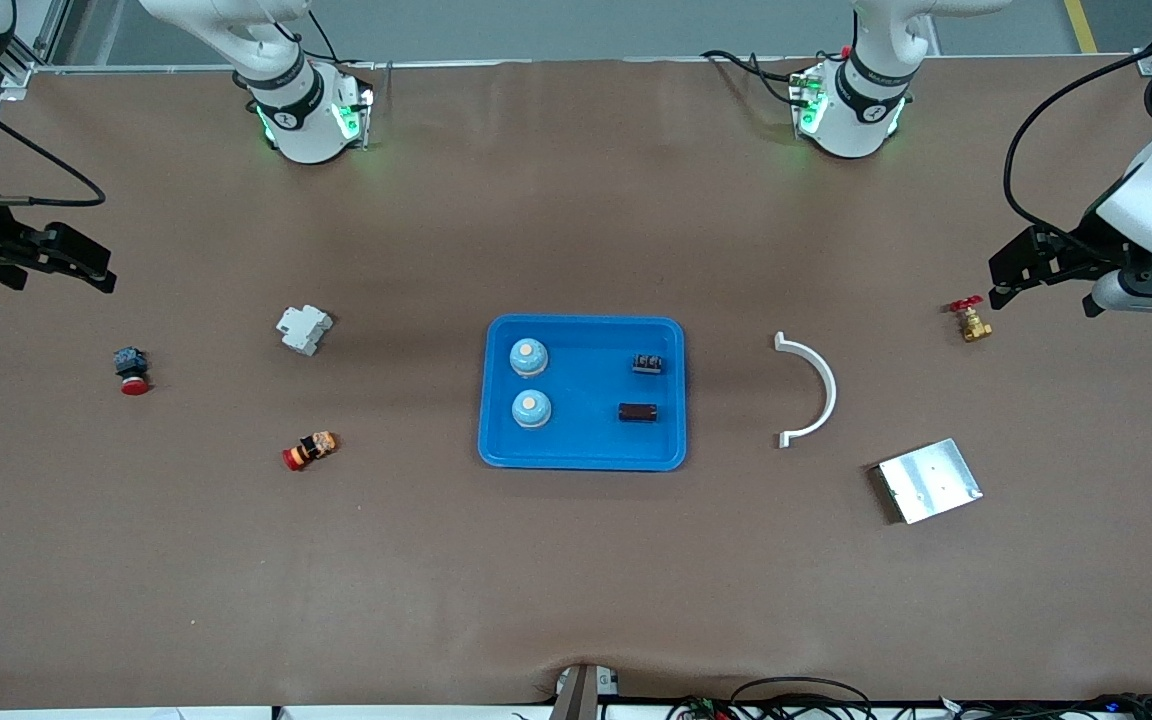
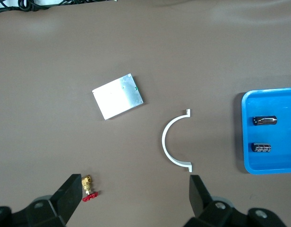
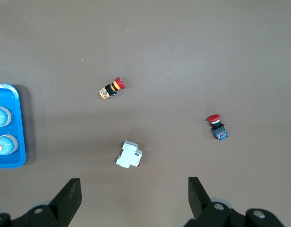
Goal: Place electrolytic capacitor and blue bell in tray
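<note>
The bright-blue tray (image 1: 584, 440) lies at the table's middle. In it are two blue bells (image 1: 528, 356) (image 1: 531, 408) on the right arm's side. A dark capacitor (image 1: 638, 412) and a black component (image 1: 647, 363) lie on the left arm's side. The left wrist view shows the tray (image 2: 273, 104) and the capacitor (image 2: 265, 120). The right wrist view shows the tray's rim (image 3: 8, 163) and both bells (image 3: 0, 116) (image 3: 4, 144). My left gripper (image 1: 1002, 285) (image 2: 133, 189) is open and empty, up over the left arm's end. My right gripper (image 1: 96, 265) (image 3: 133, 189) is open and empty over the right arm's end.
Toward the left arm's end lie a white curved bracket (image 1: 816, 390), a silver metal plate (image 1: 928, 480) and a brass valve with a red handle (image 1: 971, 320). Toward the right arm's end lie a white breaker (image 1: 304, 328), a red push button (image 1: 132, 370) and a red-orange button (image 1: 309, 450).
</note>
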You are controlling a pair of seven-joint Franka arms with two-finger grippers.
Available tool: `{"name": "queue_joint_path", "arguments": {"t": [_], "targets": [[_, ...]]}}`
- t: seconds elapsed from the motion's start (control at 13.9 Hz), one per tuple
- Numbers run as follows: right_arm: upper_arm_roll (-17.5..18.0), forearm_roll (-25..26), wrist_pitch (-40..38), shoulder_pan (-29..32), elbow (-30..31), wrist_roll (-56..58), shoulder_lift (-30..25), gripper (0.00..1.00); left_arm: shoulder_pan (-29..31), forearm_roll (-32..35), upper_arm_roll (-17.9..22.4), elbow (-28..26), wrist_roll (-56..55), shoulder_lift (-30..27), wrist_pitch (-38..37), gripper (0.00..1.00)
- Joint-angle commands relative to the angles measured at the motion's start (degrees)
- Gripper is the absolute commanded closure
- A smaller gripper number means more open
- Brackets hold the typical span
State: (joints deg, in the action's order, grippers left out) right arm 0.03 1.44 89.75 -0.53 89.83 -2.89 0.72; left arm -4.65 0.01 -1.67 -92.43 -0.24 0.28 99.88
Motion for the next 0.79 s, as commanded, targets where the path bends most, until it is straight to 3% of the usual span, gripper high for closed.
{"name": "queue_joint_path", "arguments": {"t": [0.0, 0.72], "targets": [[0.7, -0.1, -0.3, 1.1, 0.3, 0.7, -0.6, 0.0, -0.5, 1.2, 0.2, 0.0, -0.6, 0.0, 0.7, 0.0], [0.7, -0.1, -0.5, 1.1, 0.3, 0.7, -0.6, 0.0, -0.5, 1.0, 0.2, -0.6, -0.8, -0.1, 0.3, 0.0]]}}
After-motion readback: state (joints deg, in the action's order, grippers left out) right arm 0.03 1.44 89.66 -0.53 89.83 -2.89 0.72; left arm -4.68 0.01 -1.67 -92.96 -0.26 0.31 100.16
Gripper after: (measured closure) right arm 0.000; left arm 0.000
